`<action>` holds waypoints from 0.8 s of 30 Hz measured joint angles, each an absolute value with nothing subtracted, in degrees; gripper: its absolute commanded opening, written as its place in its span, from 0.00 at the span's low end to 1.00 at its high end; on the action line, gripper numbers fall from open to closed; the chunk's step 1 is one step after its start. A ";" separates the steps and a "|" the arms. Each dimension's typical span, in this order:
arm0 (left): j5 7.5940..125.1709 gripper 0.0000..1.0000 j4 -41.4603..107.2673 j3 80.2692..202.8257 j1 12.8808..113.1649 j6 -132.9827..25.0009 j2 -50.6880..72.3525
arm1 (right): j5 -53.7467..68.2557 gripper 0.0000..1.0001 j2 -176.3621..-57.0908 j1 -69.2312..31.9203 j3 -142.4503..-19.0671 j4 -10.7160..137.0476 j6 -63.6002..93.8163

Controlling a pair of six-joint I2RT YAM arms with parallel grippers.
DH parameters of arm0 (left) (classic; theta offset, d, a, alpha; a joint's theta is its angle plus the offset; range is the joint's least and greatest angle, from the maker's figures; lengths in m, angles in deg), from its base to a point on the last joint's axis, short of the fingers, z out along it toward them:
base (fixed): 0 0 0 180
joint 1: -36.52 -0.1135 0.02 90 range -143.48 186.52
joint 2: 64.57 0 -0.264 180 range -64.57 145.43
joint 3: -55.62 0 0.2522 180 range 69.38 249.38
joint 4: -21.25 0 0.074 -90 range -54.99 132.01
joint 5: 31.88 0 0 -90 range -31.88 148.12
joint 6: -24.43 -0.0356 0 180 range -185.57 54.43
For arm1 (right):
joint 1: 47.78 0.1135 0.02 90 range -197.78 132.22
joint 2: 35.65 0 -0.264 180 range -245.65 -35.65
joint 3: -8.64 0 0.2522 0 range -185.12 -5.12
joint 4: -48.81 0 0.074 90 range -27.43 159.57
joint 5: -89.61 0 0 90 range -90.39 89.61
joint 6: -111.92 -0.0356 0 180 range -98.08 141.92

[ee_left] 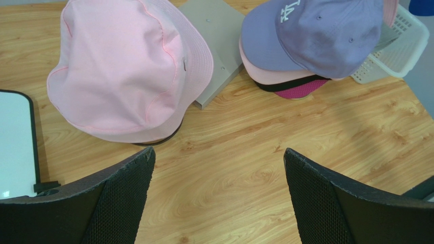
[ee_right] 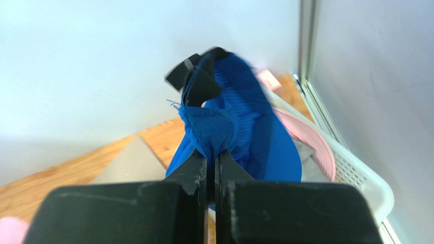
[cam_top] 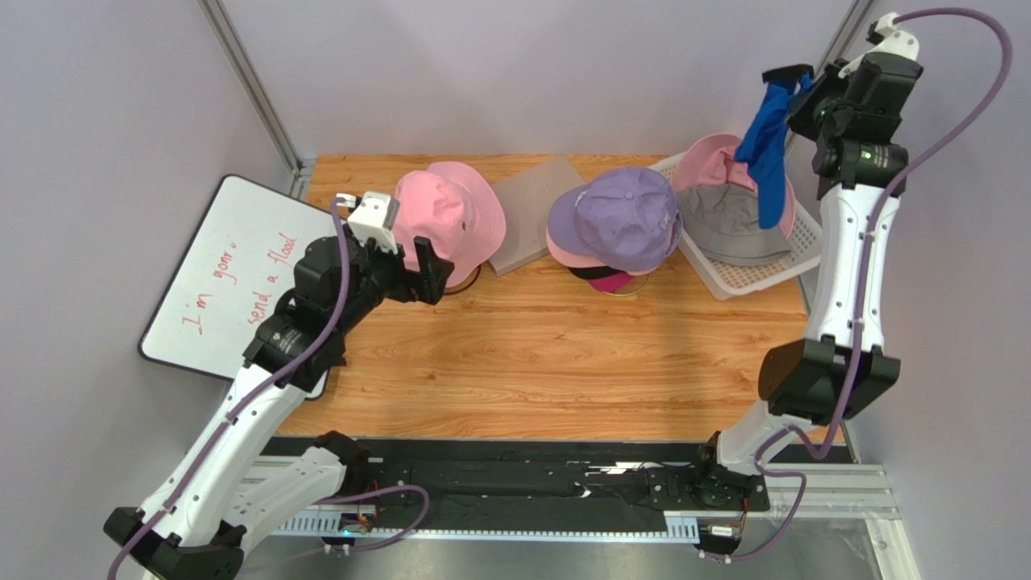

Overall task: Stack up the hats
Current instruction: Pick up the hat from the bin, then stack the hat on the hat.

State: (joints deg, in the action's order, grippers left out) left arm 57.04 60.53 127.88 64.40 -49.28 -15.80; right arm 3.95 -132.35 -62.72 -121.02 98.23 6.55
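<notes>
Four hats (cam_top: pixel 611 224) are sitting stacked by the tabletop's (cam_top: pixel 545 363) far edge while we are holding the blue cap (cam_top: pixel 767 145) above the far-right basket (cam_top: pixel 738 280), right tool (ee_right: pixel 211 160) clamped on it, left tool (ee_left: pixel 219 152) spread beside the unstacked pink bucket hat (ee_left: pixel 125 71).

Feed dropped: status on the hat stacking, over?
Left jaws open, empty, near pink fabric bucket hat. Right jaws shut on blue fabric baseball cap, held above white plastic mesh basket. Nothing blocking lavender-topped cap stack.
</notes>
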 measured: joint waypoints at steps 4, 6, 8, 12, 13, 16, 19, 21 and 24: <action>58.96 1.00 60.44 127.88 64.42 -49.25 -17.05 | 7.54 0.00 -125.60 -62.07 -119.45 97.84 6.81; 59.66 1.00 60.28 127.88 64.42 -49.28 -17.85 | 8.45 0.00 -123.70 -61.67 -119.14 97.92 7.03; 60.45 1.00 59.85 127.88 64.40 -49.28 -18.42 | 9.31 0.00 -122.47 -61.41 -119.12 98.23 7.27; 63.68 1.00 57.90 127.62 64.42 -49.23 -18.60 | 12.61 0.00 -120.33 -60.54 -118.70 99.80 7.31; 64.86 0.99 57.12 127.48 64.42 -49.17 -18.49 | 13.04 0.00 -119.72 -59.97 -118.33 99.91 7.42; 68.45 0.99 54.36 127.42 64.97 -49.15 -17.72 | 14.60 0.00 -117.01 -54.53 -116.21 99.96 7.68; 70.11 0.99 51.48 127.42 68.12 -49.32 -15.82 | 12.35 0.00 -113.99 -44.51 -113.61 99.56 7.73; 69.93 0.99 50.12 127.42 72.10 -49.47 -14.23 | 8.67 0.00 -112.02 -36.97 -111.62 98.36 7.86; 69.63 0.99 48.04 127.40 77.56 -49.34 -11.73 | 2.90 0.00 -109.75 -27.05 -109.20 95.17 7.79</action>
